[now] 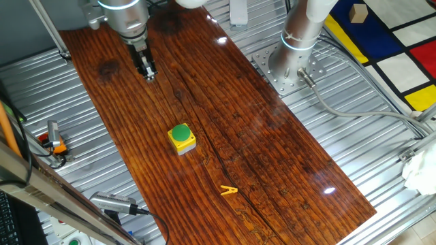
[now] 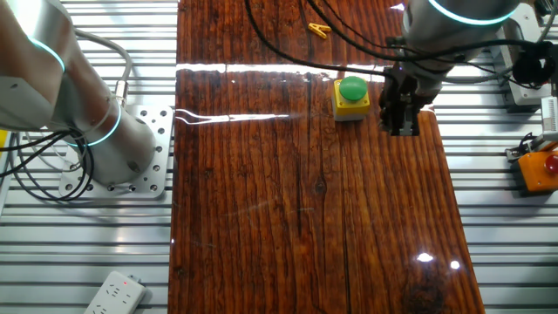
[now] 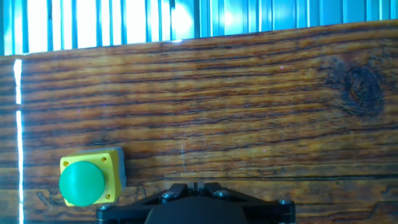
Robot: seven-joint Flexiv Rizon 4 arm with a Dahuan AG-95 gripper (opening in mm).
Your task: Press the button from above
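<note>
While the pincer point(image 1: 148, 73) is hanging over bare wood, nothing is lying directly under its tips; the fingertips are together, with nothing held between them. Nearest to it, off to one side and apart from it, the button point(image 2: 352, 88) is sitting upright on the wooden tabletop point(image 1: 272, 136), its green dome facing up out of the yellow square box; in the hand view the button point(image 3: 82, 183) is lying low and left of the hand's centre, so the pincer is not yet lined up over it. Judging the step in hand as the approach, doing it well is calling for a sideways shift until the dome is sitting centred beneath the tips, then a straight vertical descent onto the dome's crown, not the yellow rim, lest the box tip or skid. Farther off, beyond the button, a thin yellow clothespin point(image 1: 229, 191) is lying on the wood, well apart and of no concern.
</note>
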